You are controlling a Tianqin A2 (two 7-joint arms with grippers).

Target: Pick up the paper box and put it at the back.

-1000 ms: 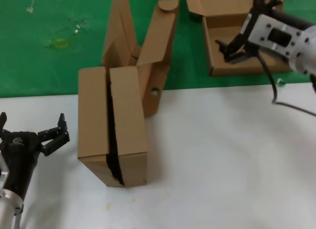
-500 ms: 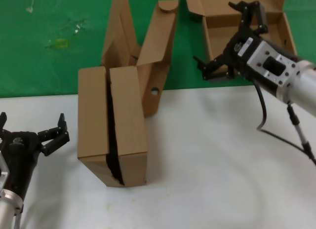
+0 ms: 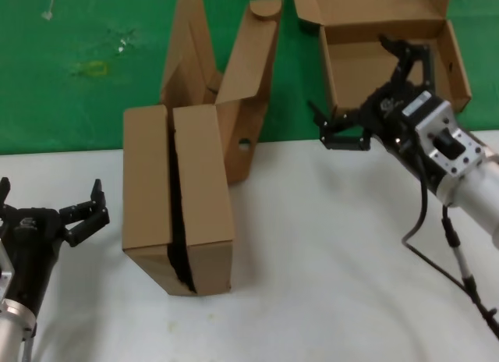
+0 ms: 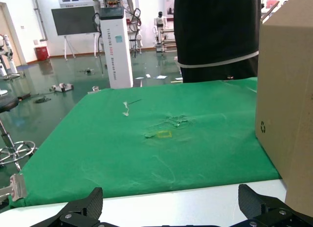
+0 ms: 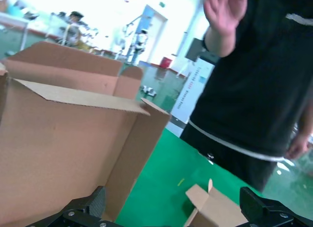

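The paper box lies open on the green cloth, the back, at the far right, with its lid flaps up. My right gripper is open and empty. It hovers over the box's near-left corner and touches nothing. In the right wrist view the gripper has its fingers spread wide, with close cardboard walls to one side. My left gripper is open and empty above the white tabletop at the near left. It also shows in the left wrist view.
Two identical brown boxes stand paired at the table's middle, with another open mailer leaning behind them across the cloth edge. A person in black stands beyond the table. The white tabletop lies in front.
My right gripper has drawn back from the paper box toward the front left. The box stays on the green cloth. The left arm has not moved.
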